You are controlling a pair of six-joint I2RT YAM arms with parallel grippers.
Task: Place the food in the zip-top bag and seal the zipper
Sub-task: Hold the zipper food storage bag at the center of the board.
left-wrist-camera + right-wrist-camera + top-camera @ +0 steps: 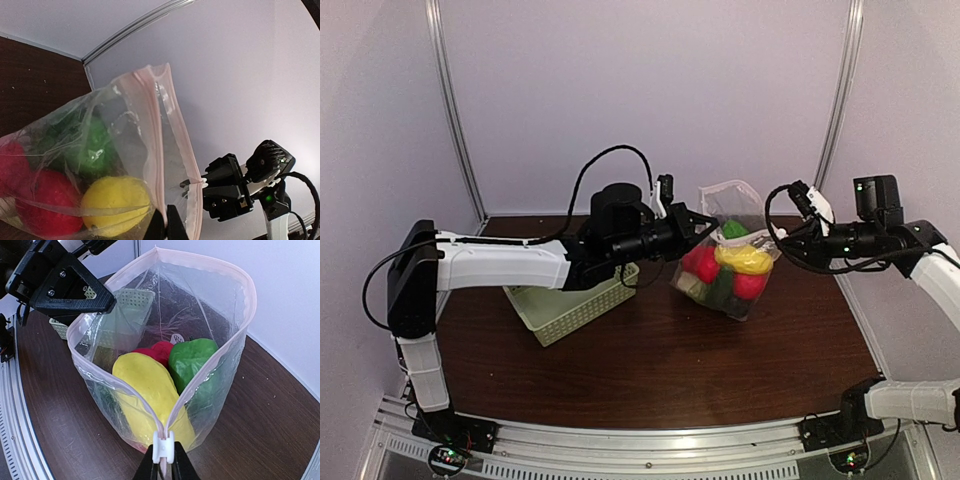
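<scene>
The left gripper holds the clear zip-top plastic bag (725, 265), mouth open, over the dark brown wooden table (650, 370).
The left gripper (167, 225) has its fingers closed on the bag's rim at the bag's 10 o'clock in the top view. The right gripper (162, 460) is closing on the rim end at 2 o'clock, at a white slider (163, 447). The pink press-seal zipper strip (220, 270) gapes unsealed. Inside lie a yellow lemon-like toy piece (147, 385), a red round toy fruit (157, 350) and a green toy vegetable (192, 357). A pale green lattice basket (575, 305) sits at the bag's 9 o'clock.
</scene>
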